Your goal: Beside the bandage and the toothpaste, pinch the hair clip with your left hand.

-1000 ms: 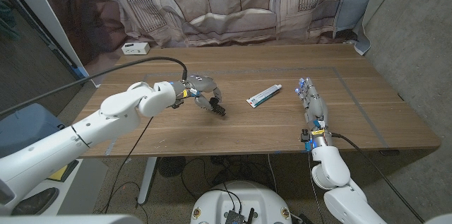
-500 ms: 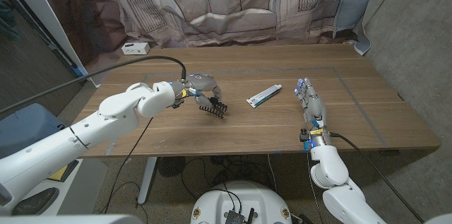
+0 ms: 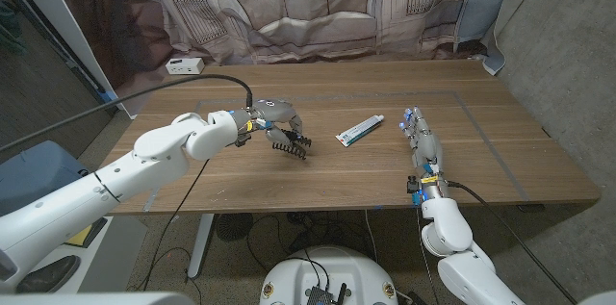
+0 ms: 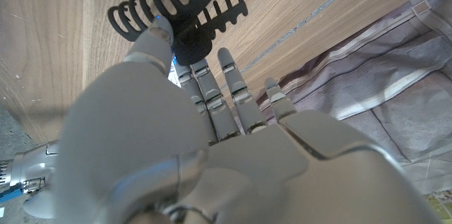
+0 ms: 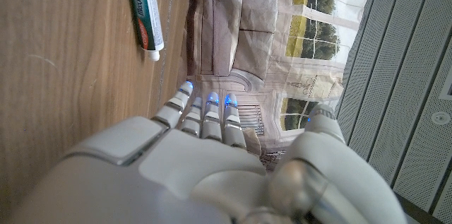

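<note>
The hair clip (image 3: 292,146) is a black claw clip with two rows of curved, comb-like teeth that spread out from a dark hinge. In the left wrist view the hair clip (image 4: 176,12) shows one row as a line of rounded loops and the other as short straight prongs, meeting at a solid round centre. It sits near the middle of the wooden table (image 3: 500,151), to the left of the toothpaste (image 3: 360,130) and well apart from it.

The left hand (image 3: 274,120) is over the clip with its fingers (image 4: 212,90) curled down onto the hinge part. The thumb lies against one side of the clip and the other fingers against the opposite side, so the clip is pinched between them. Whether the clip still touches the table or is lifted just off it cannot be told.

The toothpaste is a white tube with green and red print, lying flat and slanted on the table, its cap end pointing toward the right hand (image 3: 422,139). In the right wrist view the toothpaste (image 5: 145,12) lies beyond that hand's fingertips. The right hand stands to the right of the toothpaste, fingers stretched out straight and close together, holding nothing.

A small white box (image 3: 183,65) rests near the table's far left corner, well behind the clip.
</note>
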`<action>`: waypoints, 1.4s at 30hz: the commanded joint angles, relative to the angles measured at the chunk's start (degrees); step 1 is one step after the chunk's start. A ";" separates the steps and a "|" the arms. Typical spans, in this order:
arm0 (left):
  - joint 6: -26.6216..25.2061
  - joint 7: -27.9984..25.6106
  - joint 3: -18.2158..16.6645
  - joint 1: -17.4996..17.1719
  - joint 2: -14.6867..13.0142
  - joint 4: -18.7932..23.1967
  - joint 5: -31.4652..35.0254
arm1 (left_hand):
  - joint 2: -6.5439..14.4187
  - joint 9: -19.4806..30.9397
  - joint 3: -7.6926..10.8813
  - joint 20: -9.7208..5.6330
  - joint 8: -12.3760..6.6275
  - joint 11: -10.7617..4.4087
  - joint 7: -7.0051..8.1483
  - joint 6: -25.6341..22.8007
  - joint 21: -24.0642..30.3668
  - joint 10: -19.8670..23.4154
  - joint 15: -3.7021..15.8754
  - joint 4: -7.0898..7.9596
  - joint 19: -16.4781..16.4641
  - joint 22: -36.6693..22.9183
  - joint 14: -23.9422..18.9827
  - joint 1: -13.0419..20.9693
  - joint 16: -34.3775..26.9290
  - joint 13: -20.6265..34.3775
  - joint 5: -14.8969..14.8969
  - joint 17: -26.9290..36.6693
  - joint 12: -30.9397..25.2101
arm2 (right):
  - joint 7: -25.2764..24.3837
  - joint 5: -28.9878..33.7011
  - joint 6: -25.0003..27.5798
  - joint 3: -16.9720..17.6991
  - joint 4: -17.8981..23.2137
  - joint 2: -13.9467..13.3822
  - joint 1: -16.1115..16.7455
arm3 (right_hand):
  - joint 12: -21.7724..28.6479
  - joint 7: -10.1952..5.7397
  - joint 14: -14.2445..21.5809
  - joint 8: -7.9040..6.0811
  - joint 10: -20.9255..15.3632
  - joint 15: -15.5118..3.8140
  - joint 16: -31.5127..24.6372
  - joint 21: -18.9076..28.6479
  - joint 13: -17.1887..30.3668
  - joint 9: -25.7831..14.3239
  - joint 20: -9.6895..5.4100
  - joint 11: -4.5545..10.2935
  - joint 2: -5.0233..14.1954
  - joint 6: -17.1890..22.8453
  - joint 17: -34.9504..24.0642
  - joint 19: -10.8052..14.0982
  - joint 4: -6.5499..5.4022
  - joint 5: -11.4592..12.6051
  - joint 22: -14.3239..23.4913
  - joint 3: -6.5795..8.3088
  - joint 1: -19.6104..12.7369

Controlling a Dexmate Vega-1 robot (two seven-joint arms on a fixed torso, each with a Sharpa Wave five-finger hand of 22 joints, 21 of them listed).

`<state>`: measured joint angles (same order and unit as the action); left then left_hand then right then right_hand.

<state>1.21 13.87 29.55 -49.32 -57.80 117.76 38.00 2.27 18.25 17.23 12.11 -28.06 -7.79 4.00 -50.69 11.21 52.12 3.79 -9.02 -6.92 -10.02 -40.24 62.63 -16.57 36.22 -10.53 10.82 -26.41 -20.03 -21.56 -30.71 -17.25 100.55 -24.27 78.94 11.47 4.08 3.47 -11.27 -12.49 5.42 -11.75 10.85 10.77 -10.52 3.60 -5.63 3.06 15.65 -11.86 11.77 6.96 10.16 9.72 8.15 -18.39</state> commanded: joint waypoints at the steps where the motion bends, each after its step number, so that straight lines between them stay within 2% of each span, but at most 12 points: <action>1: 1.69 -1.52 -0.18 0.32 0.04 -1.21 -0.87 | 1.92 0.15 0.20 0.18 -0.83 -4.67 1.13 -7.80 0.40 7.19 5.78 -0.49 -0.54 -0.07 -1.04 3.22 -0.67 1.86 0.32 0.24 -1.79 | -0.38 0.36 0.37 -0.41 -0.41 0.19 -0.76 | -0.09 -0.11 0.10 0.10 -0.17 0.01 -0.39 0.13 0.26 -0.18 0.21 0.05 0.13 0.17 -0.18 0.08 0.29 0.01 0.20 0.04 0.32; 4: 2.03 -1.76 -0.08 0.53 0.07 -1.43 -0.59 | 1.99 0.10 0.13 0.17 -1.32 -4.61 0.85 -8.40 0.38 7.50 6.43 -0.44 -0.84 -0.06 -2.08 3.63 -1.29 2.65 0.37 0.51 -1.96 | -0.69 0.31 0.49 -0.39 -0.22 0.35 -0.78 | -0.09 -0.13 0.08 0.12 -0.19 0.02 -0.38 0.14 0.26 -0.19 0.17 0.12 0.16 0.14 -0.19 0.06 0.29 0.02 0.21 0.05 0.35; 12: 2.76 -2.28 0.26 1.12 0.35 -2.09 0.33 | 1.61 -0.03 0.10 0.12 -1.95 -4.58 0.53 -9.39 0.40 8.02 6.61 -0.55 -1.26 -0.06 -2.25 4.06 -1.31 3.47 0.41 0.44 -2.11 | -1.11 0.37 0.85 -0.37 0.12 0.37 -0.83 | -0.11 -0.12 0.08 0.13 -0.16 -0.03 -0.38 0.16 0.27 -0.19 0.16 0.10 0.18 0.11 -0.19 0.06 0.30 0.02 0.21 0.05 0.35; 18: 3.67 -2.33 0.36 1.82 0.51 -2.64 0.37 | 1.48 -0.19 0.14 0.09 -2.30 -4.59 0.84 -10.00 0.37 8.36 6.72 -0.52 -1.43 -0.03 -2.42 4.24 -1.32 3.91 0.40 0.41 -2.15 | -1.20 0.81 1.00 -0.34 0.20 0.09 -0.85 | -0.09 -0.13 0.09 0.13 -0.21 0.06 -0.38 0.17 0.27 -0.19 0.15 0.11 0.20 0.11 -0.18 0.04 0.33 0.02 0.21 0.07 0.33; 24: 4.38 -3.42 0.49 2.00 0.52 -2.53 2.05 | 0.53 -1.16 0.14 -0.17 -3.26 -4.61 -0.14 -12.83 0.44 9.60 7.25 -0.73 -2.32 0.04 -3.28 5.00 -1.68 4.84 0.36 0.45 -2.18 | -1.19 0.42 0.77 -0.49 -0.33 0.49 -1.10 | -0.11 -0.15 0.09 0.12 -0.19 0.07 -0.37 0.19 0.27 -0.19 0.17 0.02 0.20 0.15 -0.18 0.05 0.35 0.02 0.21 0.07 0.33; 28: 5.00 -3.05 0.82 2.56 0.78 -2.94 2.37 | -0.13 -2.01 0.29 -0.40 -3.56 -4.59 0.84 -14.42 0.27 10.14 7.19 -0.78 -2.36 0.08 -3.44 5.34 -1.49 4.51 0.28 0.24 -1.57 | -1.27 0.37 0.66 -0.57 -0.64 0.66 -1.19 | -0.11 -0.14 0.11 0.12 -0.21 0.08 -0.38 0.19 0.27 -0.19 0.19 -0.01 0.19 0.15 -0.18 0.03 0.35 0.02 0.21 0.06 0.35; 35: 5.89 -2.34 1.23 3.31 1.23 -3.63 2.37 | -0.81 -3.20 0.47 -1.61 -3.61 -4.59 1.41 -15.82 -0.06 11.37 7.16 -0.73 -1.90 0.12 -3.45 5.60 -1.18 3.26 0.23 0.04 -0.54 | -1.59 0.65 0.45 -0.47 -0.69 0.76 -1.16 | -0.10 -0.12 0.14 0.13 -0.24 0.05 -0.39 0.20 0.28 -0.19 0.15 0.07 0.20 0.12 -0.18 0.02 0.37 0.02 0.21 0.07 0.35; 42: 6.15 -2.41 1.02 3.32 1.82 -4.44 0.89 | -1.00 -4.08 0.52 -1.36 -3.05 -4.60 1.42 -15.36 -0.06 11.96 7.16 -0.42 -2.10 0.14 -3.66 5.46 -1.19 3.27 0.26 0.12 -0.19 | -1.74 0.66 0.83 -0.37 -0.33 0.60 -1.07 | -0.10 -0.13 0.14 0.13 -0.24 0.05 -0.38 0.20 0.28 -0.19 0.18 0.04 0.20 0.12 -0.17 0.00 0.39 0.02 0.21 0.07 0.35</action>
<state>4.74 11.22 30.51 -46.46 -56.71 114.40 39.02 -0.45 14.33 17.42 10.63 -31.40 -6.94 3.18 -52.73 11.21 54.78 4.72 -9.81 -8.93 -9.87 -43.20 65.79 -17.72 36.71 -9.97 10.78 -26.76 -21.49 -21.01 -29.98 -17.63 100.52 -23.98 78.03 11.48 4.09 3.47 -11.27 -12.49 5.42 -11.75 10.85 10.77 -10.52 3.59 -5.63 3.19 15.65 -11.85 11.77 7.10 10.16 9.72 8.00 -18.27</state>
